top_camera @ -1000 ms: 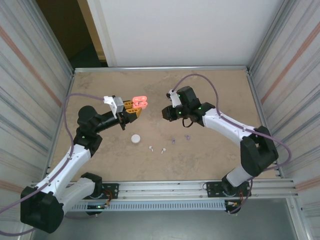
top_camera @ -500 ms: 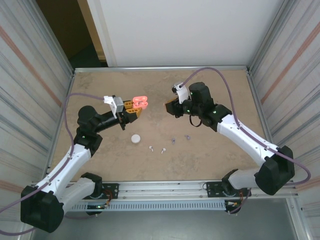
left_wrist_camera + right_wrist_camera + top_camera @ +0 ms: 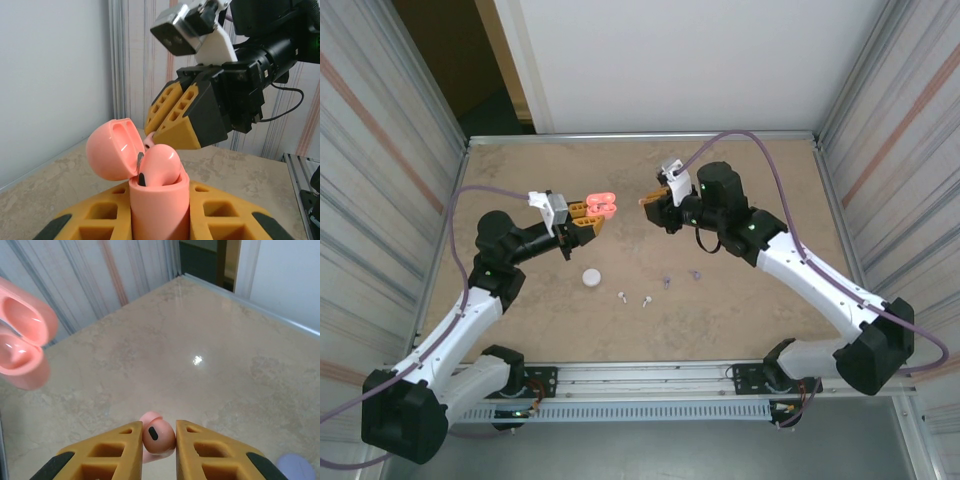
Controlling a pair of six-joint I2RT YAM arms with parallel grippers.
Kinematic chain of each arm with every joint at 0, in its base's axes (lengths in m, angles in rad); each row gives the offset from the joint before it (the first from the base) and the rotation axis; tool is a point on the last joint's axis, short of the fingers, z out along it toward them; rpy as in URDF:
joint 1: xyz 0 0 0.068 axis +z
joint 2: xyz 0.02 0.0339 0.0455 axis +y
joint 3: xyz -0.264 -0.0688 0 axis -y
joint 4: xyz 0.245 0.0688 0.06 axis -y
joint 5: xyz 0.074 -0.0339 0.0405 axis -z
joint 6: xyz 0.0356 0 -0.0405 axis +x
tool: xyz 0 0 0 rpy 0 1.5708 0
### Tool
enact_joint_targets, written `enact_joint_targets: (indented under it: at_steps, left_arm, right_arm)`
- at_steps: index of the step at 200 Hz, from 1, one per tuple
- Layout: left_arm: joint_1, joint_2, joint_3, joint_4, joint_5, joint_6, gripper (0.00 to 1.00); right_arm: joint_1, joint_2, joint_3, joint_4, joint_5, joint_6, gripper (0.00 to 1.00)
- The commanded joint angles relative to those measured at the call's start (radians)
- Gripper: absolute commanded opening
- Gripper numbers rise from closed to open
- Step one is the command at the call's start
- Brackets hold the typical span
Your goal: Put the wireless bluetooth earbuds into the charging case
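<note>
Coral earbud (image 3: 158, 438) sits pinched between the yellow pads of the right claw (image 3: 159, 440), its dark oval mark turned toward the wrist camera. That claw hangs over the far middle of the table (image 3: 570, 165), tips aimed left. Just left of it, the left claw (image 3: 592, 216) is pressed onto the lower half of the coral case (image 3: 160, 195), which stands upright with its lid (image 3: 111, 150) flipped back on the hinge. From the left wrist, the earbud is just beside the open mouth of the case, at the tips of the right claw; I cannot tell whether the two touch. A rounded coral bulge fills that mouth, and I cannot tell whether it is a second earbud.

Nearer, a white case (image 3: 590, 278) lies on the table close to the left arm. To its right lie two white earbuds (image 3: 622, 296) near each other, then two purple earbuds (image 3: 666, 282) slightly farther out, all well apart from both claws. From the right wrist, a blurred lilac rounded thing (image 3: 295, 465) lies at the lower right edge.

The tabletop is beige, mottled like stone and glossy, with one bright glint of light. Ribbed metal walls (image 3: 380, 150) with faint pinkish stripes close the left and right sides. A white panel (image 3: 670, 60) stands at the far end, with a dark gap (image 3: 450, 50) at the far left. A metal rail (image 3: 650, 372) along the near edge carries both arm bases.
</note>
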State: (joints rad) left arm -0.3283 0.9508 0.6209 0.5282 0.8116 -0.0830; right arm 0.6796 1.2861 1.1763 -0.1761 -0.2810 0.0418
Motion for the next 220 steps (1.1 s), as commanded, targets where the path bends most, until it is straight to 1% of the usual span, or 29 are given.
enact_joint_targets:
  at_steps: [1, 88, 145, 220]
  left_arm:
    - [0.0, 0.0, 0.026, 0.032, 0.02, -0.008, 0.0]
    - [-0.007, 0.002, 0.032, 0.021, 0.018, -0.001, 0.0]
    - [-0.006, 0.004, 0.033, 0.023, 0.02, -0.003, 0.0]
    - [-0.006, 0.002, 0.032, 0.027, 0.021, -0.009, 0.0]
  right_arm:
    - [0.017, -0.031, 0.05, 0.042, 0.014, -0.043, 0.21]
    - [0.064, -0.02, 0.091, 0.106, -0.03, -0.093, 0.21]
    - [0.083, -0.006, 0.104, 0.143, -0.083, -0.107, 0.21]
    - [0.11, 0.031, 0.115, 0.159, -0.103, -0.142, 0.21]
